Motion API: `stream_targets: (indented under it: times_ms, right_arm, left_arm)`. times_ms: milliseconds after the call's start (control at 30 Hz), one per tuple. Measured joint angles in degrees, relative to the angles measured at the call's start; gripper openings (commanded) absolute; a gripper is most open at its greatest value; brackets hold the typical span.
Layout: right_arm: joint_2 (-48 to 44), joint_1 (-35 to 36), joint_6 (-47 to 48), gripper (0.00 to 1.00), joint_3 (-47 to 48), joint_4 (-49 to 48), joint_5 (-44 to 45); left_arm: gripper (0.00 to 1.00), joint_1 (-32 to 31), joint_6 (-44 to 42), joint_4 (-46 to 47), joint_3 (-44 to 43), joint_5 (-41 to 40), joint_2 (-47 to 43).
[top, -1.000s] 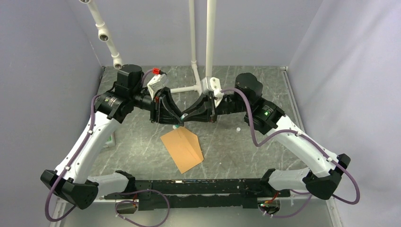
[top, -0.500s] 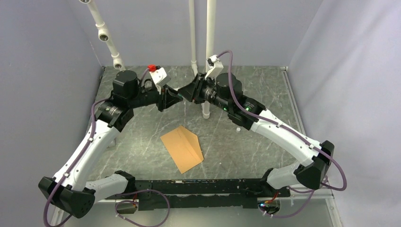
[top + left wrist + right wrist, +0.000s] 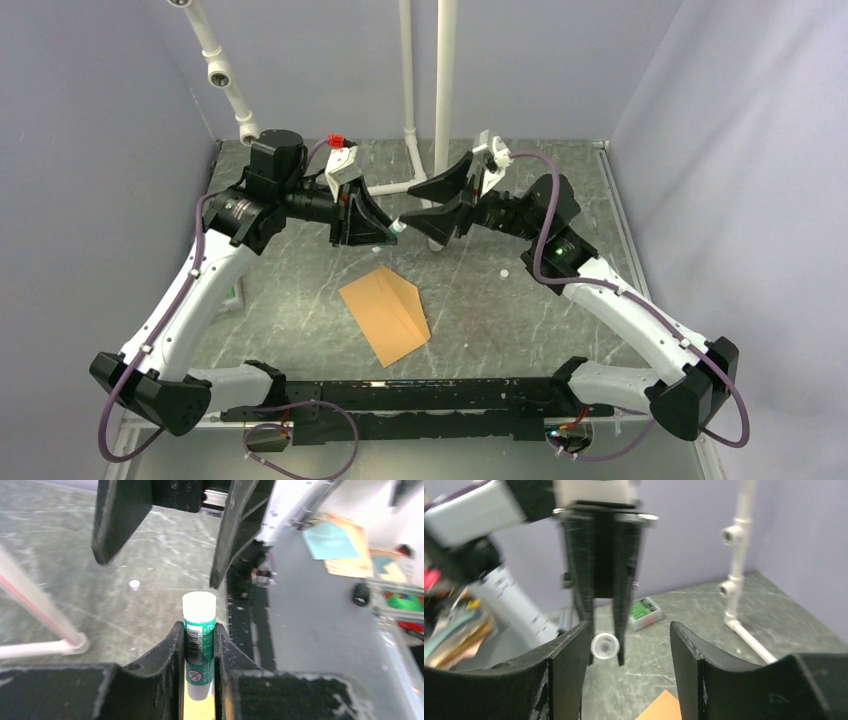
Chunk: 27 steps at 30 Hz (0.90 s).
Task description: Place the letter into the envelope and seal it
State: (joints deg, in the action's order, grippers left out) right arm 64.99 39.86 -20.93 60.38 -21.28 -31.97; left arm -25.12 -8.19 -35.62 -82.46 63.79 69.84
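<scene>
The orange-brown envelope (image 3: 385, 316) lies flat on the table in front of both arms, flap folded; one corner (image 3: 664, 707) shows in the right wrist view. The letter is hidden from every view. My left gripper (image 3: 384, 232) (image 3: 198, 626) is shut on a green-and-white glue stick (image 3: 397, 228) (image 3: 199, 630), held in the air behind the envelope with its white end pointing right. My right gripper (image 3: 413, 206) (image 3: 629, 630) faces it, open and empty. The stick's round end (image 3: 604, 646) sits just beyond the inner face of the right gripper's left-hand finger.
A white pipe frame (image 3: 441, 100) (image 3: 736, 565) rises at the back centre, with a foot pipe (image 3: 42, 617) along the table. A small white round piece (image 3: 504, 272) (image 3: 134, 584) lies right of the envelope. A green-and-white box (image 3: 644, 611) sits near the left wall.
My right gripper has gone from shut at the glue stick's end to open and has drawn back slightly. Both grippers moved back, away from the envelope, then came partly forward again.
</scene>
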Motion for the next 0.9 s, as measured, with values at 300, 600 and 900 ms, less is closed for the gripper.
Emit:
stream_targets:
  times_ms: [300,600,900]
  right_arm:
    - [4.6,-0.2,19.9,0.39,14.6,14.9,-29.5]
    - [7.4,-0.2,28.5,0.47,17.7,24.7,-37.2]
    - [8.5,-0.3,28.8,0.56,17.9,25.4,-36.9]
  left_arm:
    - [0.02,0.0,-3.2,-7.0,-2.2,12.9,3.2]
    - [0.02,0.0,-3.1,-7.1,-2.1,14.6,3.0]
    - [0.02,0.0,-3.1,-7.0,-2.1,15.3,3.0]
